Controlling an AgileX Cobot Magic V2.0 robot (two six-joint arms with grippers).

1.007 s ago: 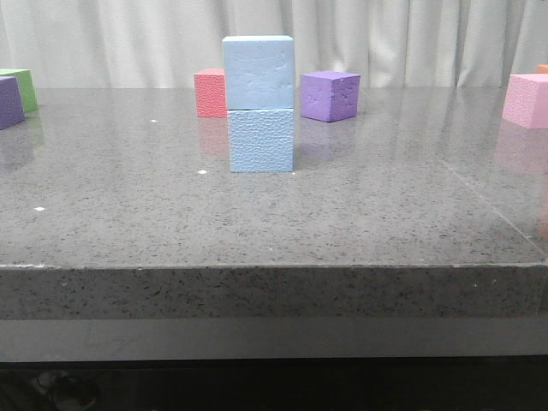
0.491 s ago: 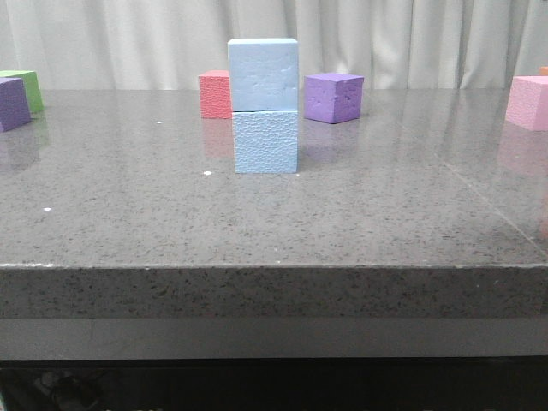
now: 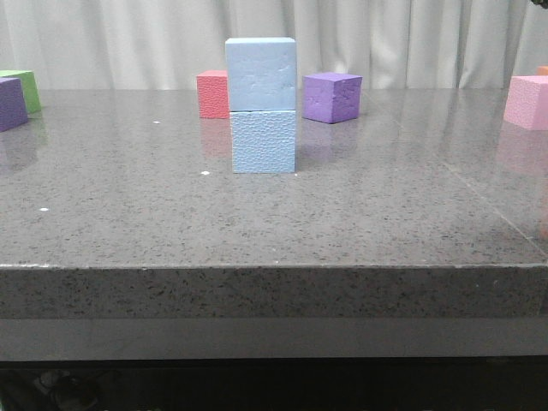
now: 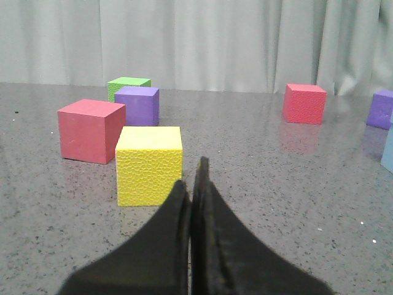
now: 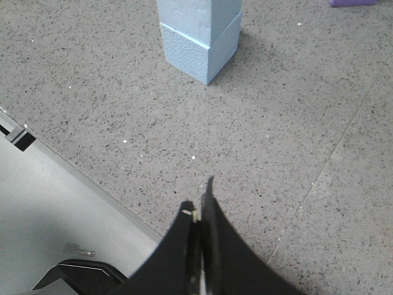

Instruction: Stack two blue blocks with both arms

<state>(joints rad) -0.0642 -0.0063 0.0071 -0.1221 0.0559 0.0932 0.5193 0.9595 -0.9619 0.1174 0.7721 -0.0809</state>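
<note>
Two pale blue blocks stand stacked in the middle of the table in the front view, the upper blue block [image 3: 261,74] squarely on the lower blue block [image 3: 263,141]. The stack also shows in the right wrist view [image 5: 199,34], far from the fingers. Only a small tip of my right gripper shows in the front view, at the top right corner. My left gripper [image 4: 193,178] is shut and empty, low over the table next to a yellow cube [image 4: 149,164]. My right gripper [image 5: 201,200] is shut and empty, above the table's front edge.
Behind the stack stand a red cube [image 3: 212,93] and a purple cube [image 3: 330,96]. At the left edge are a purple cube [image 3: 10,103] and a green cube [image 3: 24,88]; a pink cube [image 3: 527,101] is at the right. The left wrist view also shows a red cube [image 4: 91,129].
The front view shifts slightly between frames. The stack and the other cubes keep their places on the table.
</note>
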